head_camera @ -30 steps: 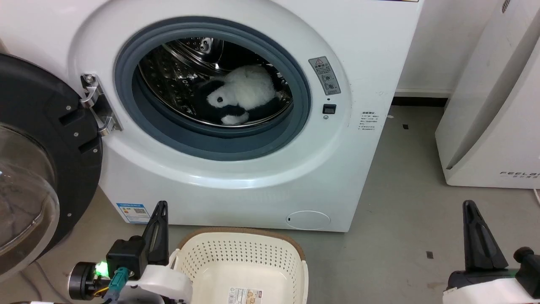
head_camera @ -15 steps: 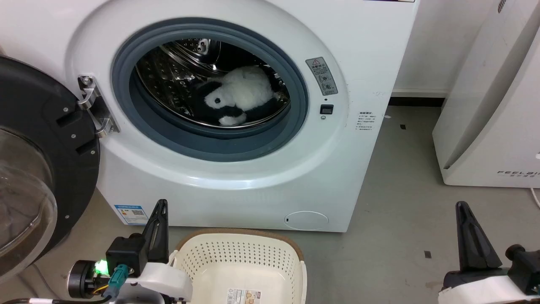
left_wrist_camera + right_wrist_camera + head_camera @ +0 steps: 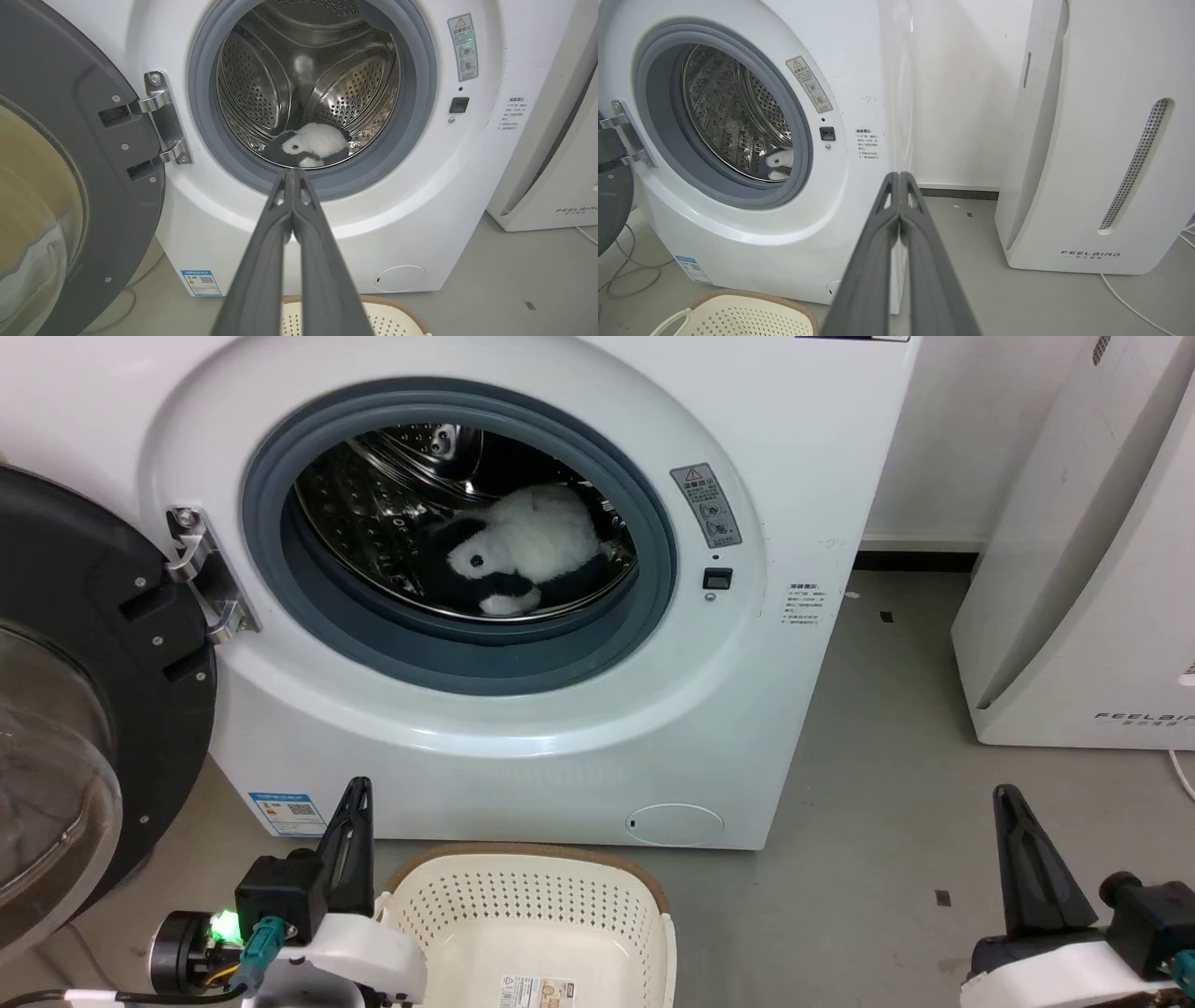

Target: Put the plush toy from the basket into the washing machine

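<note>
You see the plush toy [image 3: 527, 546], fluffy white with black limbs and one dark eye, lying inside the washing machine [image 3: 794, 448], low in its drum [image 3: 355, 88]. Your left gripper [image 3: 292, 173] and right gripper [image 3: 899, 176] both have fingers pressed together, holding nothing.

One washer [image 3: 803, 448], one toy [image 3: 534, 537], one basket [image 3: 523, 905], one slanted appliance [image 3: 1074, 616], one left gripper [image 3: 357, 791] and one right gripper [image 3: 1005, 798] are counted.
</note>
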